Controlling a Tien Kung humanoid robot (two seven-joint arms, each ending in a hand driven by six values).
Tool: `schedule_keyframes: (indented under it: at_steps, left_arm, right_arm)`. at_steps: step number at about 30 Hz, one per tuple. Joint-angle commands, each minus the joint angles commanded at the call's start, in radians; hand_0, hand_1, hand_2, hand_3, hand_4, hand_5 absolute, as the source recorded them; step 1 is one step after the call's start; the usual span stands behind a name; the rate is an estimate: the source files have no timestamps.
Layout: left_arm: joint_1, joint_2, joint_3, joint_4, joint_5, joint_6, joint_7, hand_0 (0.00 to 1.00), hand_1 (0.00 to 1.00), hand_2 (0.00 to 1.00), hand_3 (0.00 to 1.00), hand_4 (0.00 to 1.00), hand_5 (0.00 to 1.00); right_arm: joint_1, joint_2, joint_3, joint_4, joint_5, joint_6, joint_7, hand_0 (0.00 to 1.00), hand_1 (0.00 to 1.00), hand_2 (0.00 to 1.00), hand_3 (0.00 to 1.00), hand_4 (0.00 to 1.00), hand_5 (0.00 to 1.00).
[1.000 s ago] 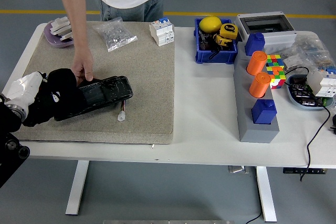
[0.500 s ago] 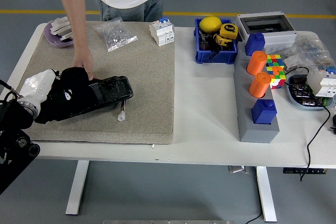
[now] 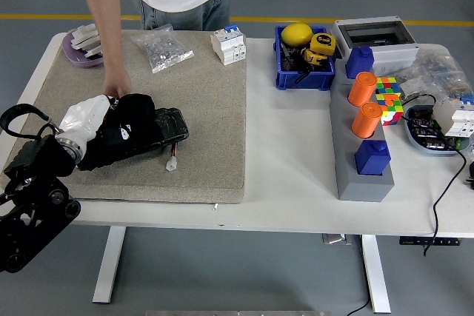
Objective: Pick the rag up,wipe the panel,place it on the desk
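A mat (image 3: 207,109) covers the bench (image 3: 289,205) in the frame's left half. The panel (image 3: 159,129) lies on its lower left; a bin (image 3: 281,72) sits to its right

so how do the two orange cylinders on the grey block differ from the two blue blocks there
The orange cylinders are round and sit mid-block, one behind the other. The blue blocks are boxy and sit at the opposite ends of the grey block, one far, one near. All four stand upright on it.
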Motion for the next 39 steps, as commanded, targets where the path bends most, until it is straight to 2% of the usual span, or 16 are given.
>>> schedule_keyframes:
  at_steps: [12,22,31,39]
  left_arm:
    - [-0.087,-0.061,0.075,0.032,-0.014,-0.008,0.01,0.202,0.153,0.535,0.526,0.207,0.002]
    - [-0.12,-0.093,0.115,0.053,-0.025,-0.008,0.01,0.203,0.154,0.535,0.526,0.209,0.002]
    - [-0.114,-0.091,0.113,0.057,-0.022,-0.008,0.013,0.203,0.154,0.535,0.526,0.21,0.002]
    - [-0.092,-0.065,0.095,0.042,-0.012,-0.011,0.018,0.203,0.155,0.537,0.527,0.218,0.002]
  right_arm:
    - [0.01,-0.003,-0.007,0.001,0.001,0.001,0.0,0.753,0.616,0.641,0.618,0.998,0.63]
    - [0.012,-0.004,-0.01,0.002,0.001,0.003,0.0,0.752,0.616,0.64,0.62,0.998,0.629]
    - [0.01,-0.004,-0.01,0.002,0.001,0.004,-0.001,0.752,0.616,0.641,0.62,0.998,0.628]
    - [0.006,-0.004,-0.003,0.001,-0.002,0.003,0.0,0.752,0.616,0.64,0.62,0.998,0.627]
